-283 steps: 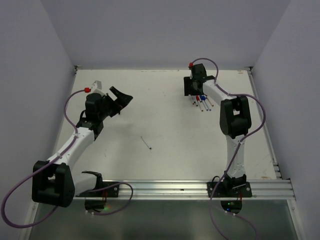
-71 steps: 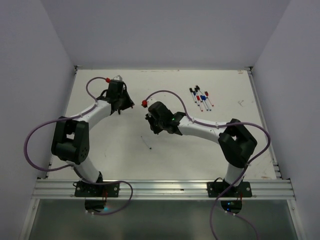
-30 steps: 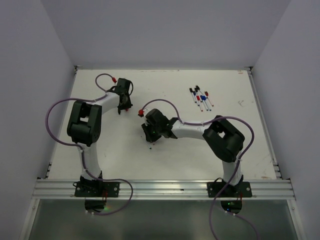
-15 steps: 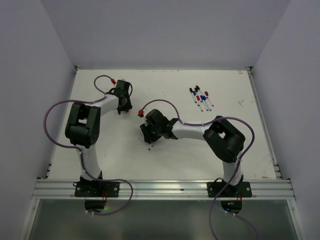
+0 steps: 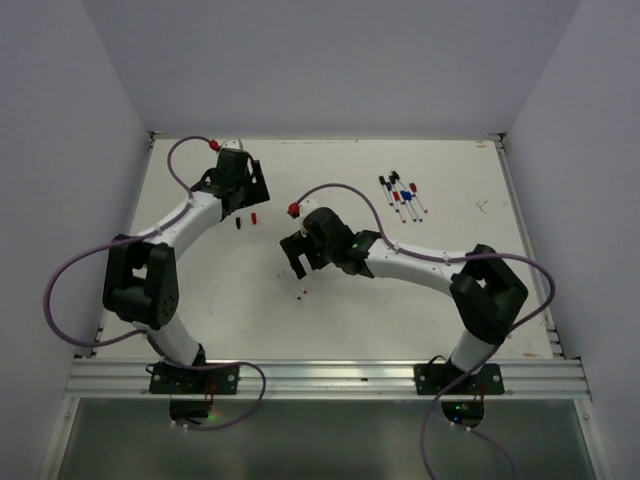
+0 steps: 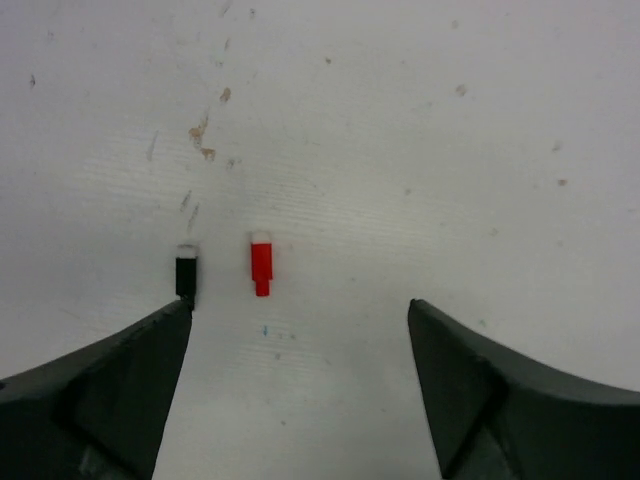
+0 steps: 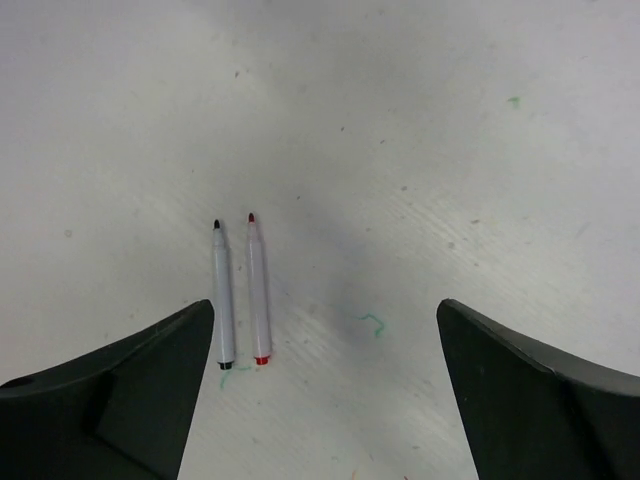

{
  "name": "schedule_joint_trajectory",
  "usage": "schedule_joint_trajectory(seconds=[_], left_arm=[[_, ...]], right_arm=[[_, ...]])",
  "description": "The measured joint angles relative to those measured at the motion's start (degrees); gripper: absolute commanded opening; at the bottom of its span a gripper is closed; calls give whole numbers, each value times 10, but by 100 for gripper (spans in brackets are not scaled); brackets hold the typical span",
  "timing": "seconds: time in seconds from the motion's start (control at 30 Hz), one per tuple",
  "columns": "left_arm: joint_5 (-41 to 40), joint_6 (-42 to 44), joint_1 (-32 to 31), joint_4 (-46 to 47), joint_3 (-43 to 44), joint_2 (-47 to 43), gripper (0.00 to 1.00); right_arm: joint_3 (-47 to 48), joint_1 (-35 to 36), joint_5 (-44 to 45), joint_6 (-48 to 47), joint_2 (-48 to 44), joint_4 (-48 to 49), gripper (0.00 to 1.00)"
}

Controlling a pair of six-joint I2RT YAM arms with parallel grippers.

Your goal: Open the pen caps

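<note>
Both spread wide, empty: left gripper [image 6: 298, 315] above the red cap [image 6: 261, 264], black cap [image 6: 186, 273] just beside it; right gripper [image 7: 325, 315] above 2 uncapped pens [image 7: 256, 290].

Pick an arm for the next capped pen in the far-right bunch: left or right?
Right, probably. The capped pens lie on its side, nearer the right gripper, whose jaws are open and empty above two uncapped pens. The left gripper hangs farther off, over two loose caps.

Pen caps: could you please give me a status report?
Left gripper open over loose red cap and black cap. Right gripper open over two uncapped pens. Other pens far right. Nothing obstructing.
</note>
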Motion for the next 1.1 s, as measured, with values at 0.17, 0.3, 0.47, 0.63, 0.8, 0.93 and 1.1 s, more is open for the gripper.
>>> schedule_joint_trajectory(seconds=[0.17, 0.3, 0.47, 0.63, 0.8, 0.93, 1.1], left_arm=[[61, -33, -8, 53, -57, -121, 100], [138, -87, -8, 139, -103, -172, 100], [204, -131, -8, 234, -158, -197, 100], [252, -151, -8, 264, -167, -198, 97], [275, -151, -8, 268, -162, -186, 95], [259, -147, -8, 267, -161, -176, 93], [236, -137, -8, 263, -146, -162, 92]], right_arm=[[24, -58, 21, 5, -65, -13, 99], [88, -162, 30, 6, -32, -39, 99], [83, -259, 76, 5, -28, -52, 98], [151, -309, 105, -26, 34, -90, 95], [226, -334, 84, -51, 130, -101, 96], [305, -348, 74, -64, 211, -137, 87], [341, -356, 49, -80, 257, -160, 76]])
